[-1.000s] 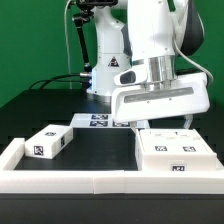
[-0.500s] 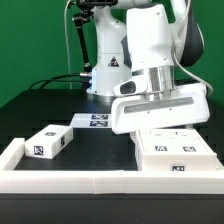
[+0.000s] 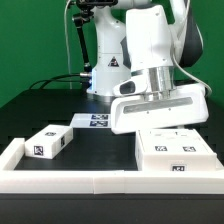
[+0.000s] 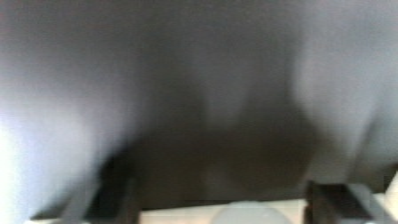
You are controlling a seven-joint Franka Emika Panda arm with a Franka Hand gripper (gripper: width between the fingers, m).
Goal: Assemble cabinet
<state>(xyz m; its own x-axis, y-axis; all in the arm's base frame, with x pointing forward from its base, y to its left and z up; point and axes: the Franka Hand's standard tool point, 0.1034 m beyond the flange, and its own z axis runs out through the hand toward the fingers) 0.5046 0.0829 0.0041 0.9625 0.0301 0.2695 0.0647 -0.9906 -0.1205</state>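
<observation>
Gripper (image 4: 228, 192) spread, cabinet body (image 3: 175, 152) directly beneath. Risk: lowered off-centre, one jaw hits its top and shoves it askew.

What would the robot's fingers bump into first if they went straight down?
Most likely the big white cabinet body right below the gripper. Depth is hard to judge, so the open fingers might land near its back edge.

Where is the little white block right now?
At the exterior view's left, the little white block lies on the black table, near the marker board, apart from the large cabinet piece.
</observation>
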